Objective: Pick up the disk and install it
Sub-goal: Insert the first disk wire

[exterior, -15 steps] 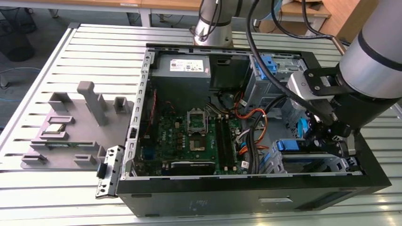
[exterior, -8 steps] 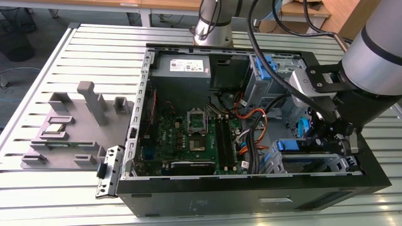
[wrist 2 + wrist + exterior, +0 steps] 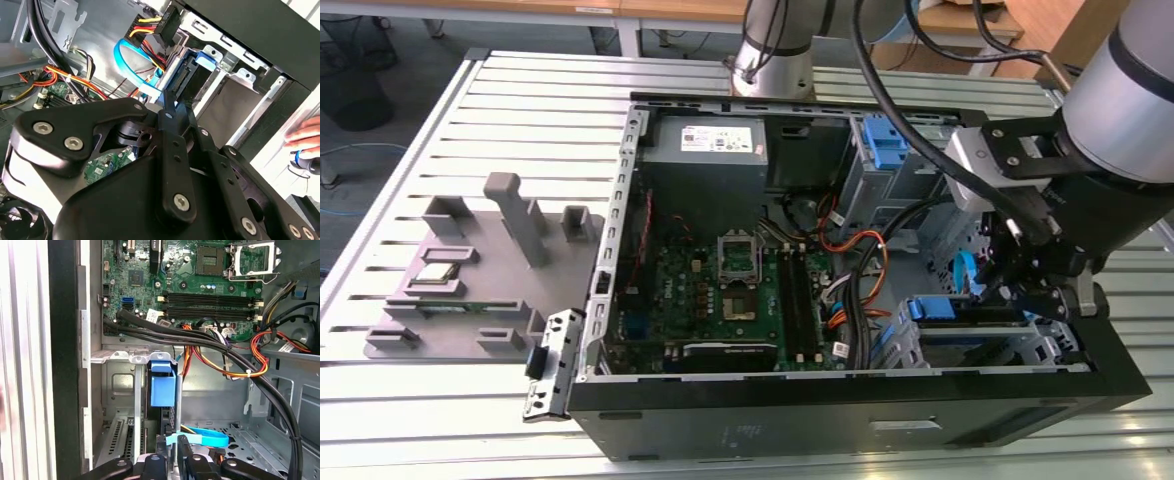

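With my hand (image 3: 171, 452) partly open over the disk (image 3: 162, 390) in its drive bay (image 3: 120, 385), the blue cable (image 3: 207, 436) could snag.

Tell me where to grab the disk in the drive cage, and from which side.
Probably best to grip the disk by its blue bracket end, coming in through the open side of the case, straight onto that end. It stands on edge in the metal cage, whose walls cover its flat faces, so that end is the one part left exposed.
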Action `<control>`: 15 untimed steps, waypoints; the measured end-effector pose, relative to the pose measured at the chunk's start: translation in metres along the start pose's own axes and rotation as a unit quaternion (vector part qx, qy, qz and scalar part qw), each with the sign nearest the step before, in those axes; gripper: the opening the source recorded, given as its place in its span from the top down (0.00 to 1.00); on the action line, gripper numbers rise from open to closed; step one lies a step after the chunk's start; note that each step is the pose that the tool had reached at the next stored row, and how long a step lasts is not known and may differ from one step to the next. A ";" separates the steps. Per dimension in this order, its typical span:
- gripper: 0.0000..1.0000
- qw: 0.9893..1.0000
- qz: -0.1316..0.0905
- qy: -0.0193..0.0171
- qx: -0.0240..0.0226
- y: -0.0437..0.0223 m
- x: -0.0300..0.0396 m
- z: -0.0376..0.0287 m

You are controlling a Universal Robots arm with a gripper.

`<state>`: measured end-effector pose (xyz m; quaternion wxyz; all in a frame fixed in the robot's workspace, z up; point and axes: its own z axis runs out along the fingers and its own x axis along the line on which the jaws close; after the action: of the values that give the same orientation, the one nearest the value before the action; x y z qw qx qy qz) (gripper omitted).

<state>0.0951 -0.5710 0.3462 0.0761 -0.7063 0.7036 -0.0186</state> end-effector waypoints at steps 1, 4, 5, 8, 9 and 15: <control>0.76 1.000 0.000 0.000 0.000 0.0000 0.0000 0.0000; 0.76 1.000 0.000 0.000 0.000 0.0000 0.0000 -0.0001; 0.76 1.000 0.000 0.000 -0.001 0.0000 0.0000 -0.0001; 0.76 1.000 0.002 0.000 -0.019 -0.0002 0.0000 0.0003; 0.76 1.000 0.002 0.000 -0.028 -0.0004 0.0000 0.0005; 0.76 0.998 0.005 0.000 -0.067 -0.0008 0.0000 0.0013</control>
<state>0.0961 -0.5709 0.3450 0.0289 -0.7059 0.7071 0.0287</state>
